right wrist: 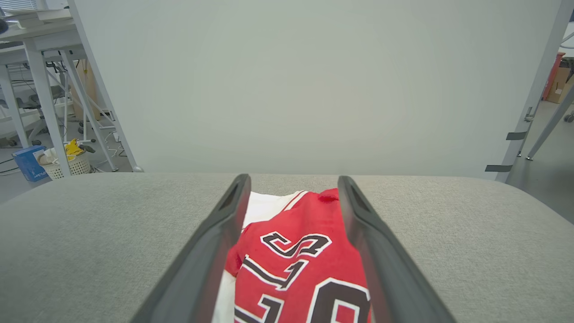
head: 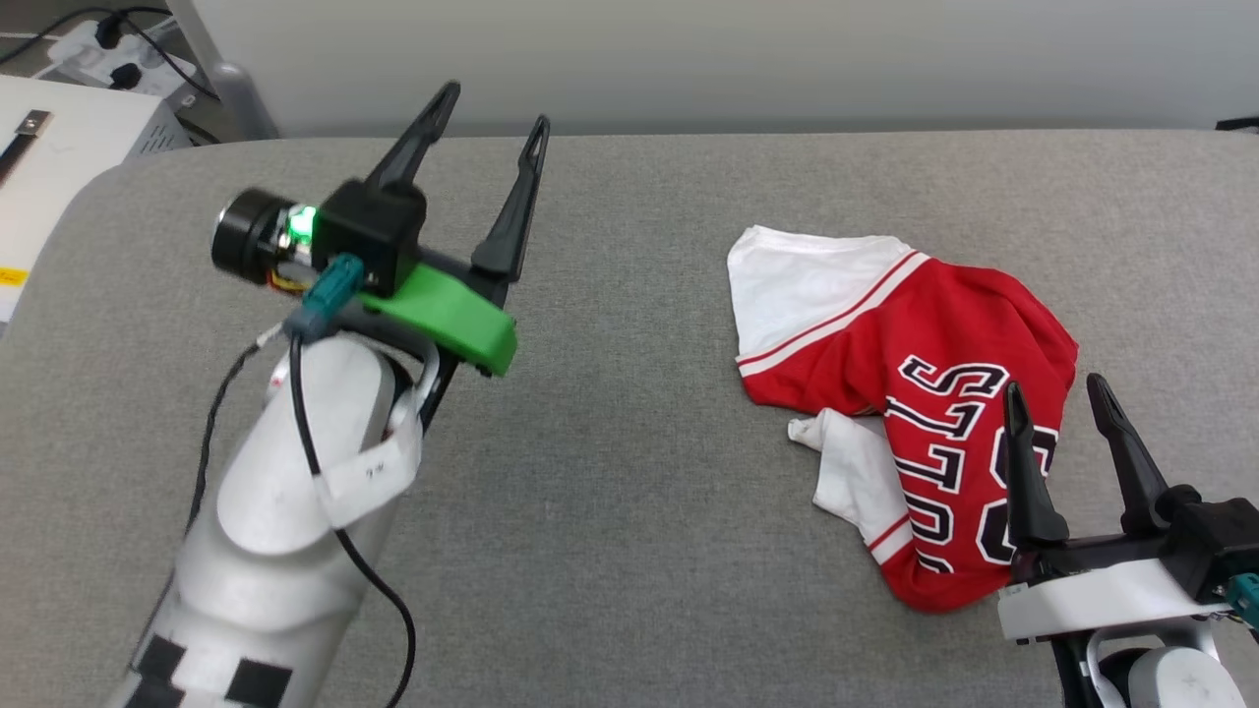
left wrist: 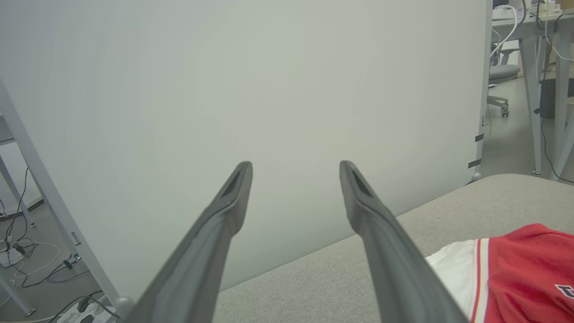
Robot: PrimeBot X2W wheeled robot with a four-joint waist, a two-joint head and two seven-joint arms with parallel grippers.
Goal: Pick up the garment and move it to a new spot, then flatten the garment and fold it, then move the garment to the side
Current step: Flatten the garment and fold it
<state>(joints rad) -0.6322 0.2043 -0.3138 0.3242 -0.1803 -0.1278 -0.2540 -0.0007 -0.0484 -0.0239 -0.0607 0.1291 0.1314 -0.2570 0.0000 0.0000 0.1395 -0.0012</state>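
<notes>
Though crumpled so that its black lettering reads only in part, the garment (head: 885,334) lies heaped on the right half of the grey table (head: 610,492), 1 white sleeve spread toward the far edge. The right claw (head: 1054,385) hovers at its near edge, 2 fingers spread wide and empty, covering some print. The left claw (head: 495,106), equally wide and empty, stands well apart to the left.
</notes>
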